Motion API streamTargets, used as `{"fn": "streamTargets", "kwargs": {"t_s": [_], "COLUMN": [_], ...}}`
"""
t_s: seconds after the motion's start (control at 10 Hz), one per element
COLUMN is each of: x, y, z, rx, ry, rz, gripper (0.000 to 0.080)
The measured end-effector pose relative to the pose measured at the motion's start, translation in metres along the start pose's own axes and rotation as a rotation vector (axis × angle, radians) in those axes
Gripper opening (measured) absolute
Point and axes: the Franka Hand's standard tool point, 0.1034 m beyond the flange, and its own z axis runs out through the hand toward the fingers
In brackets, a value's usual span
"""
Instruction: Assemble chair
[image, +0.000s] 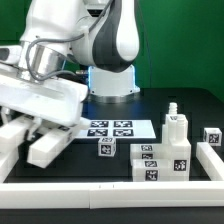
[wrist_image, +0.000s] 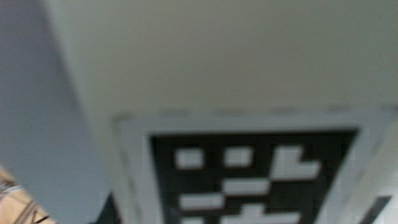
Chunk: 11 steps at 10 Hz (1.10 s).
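Exterior view: the claw (image: 44, 70) clamps a white panel (image: 45, 104) at nine o'clock, held tilted above the table (image: 150, 105), probably ready for joining. Marker board (image: 110, 128) lies central. Loose chair parts (image: 160, 158) sit at four o'clock, within reach.

Robotics lab: a robot arm (image: 110, 40) stands at a black table (image: 150, 105) before a green backdrop (image: 190, 40), with marker board (image: 110, 128), white border rail (image: 110, 188) and tagged chair parts (image: 160, 160).
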Motion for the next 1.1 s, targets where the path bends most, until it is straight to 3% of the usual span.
{"fn": "streamTargets", "kwargs": {"t_s": [0.2, 0.3, 0.4, 0.9, 1.0, 1.1], "x": [-0.001, -0.008, -0.022, -0.03, -0.03, -0.03], "y": [-0.002, -0.015, -0.029, -0.029, -0.029, -0.029], "z": [0.002, 0.006, 0.01, 0.017, 0.017, 0.017], "rx": [-0.008, -0.017, 0.0, 0.029, 0.029, 0.029], "ry": [0.008, 0.028, 0.004, -0.025, -0.025, -0.026], "rz": [-0.025, -0.087, -0.124, -0.141, -0.141, -0.141], "gripper": [0.0284, 0.0284, 0.0284, 0.0298, 0.0518, 0.0518]}}
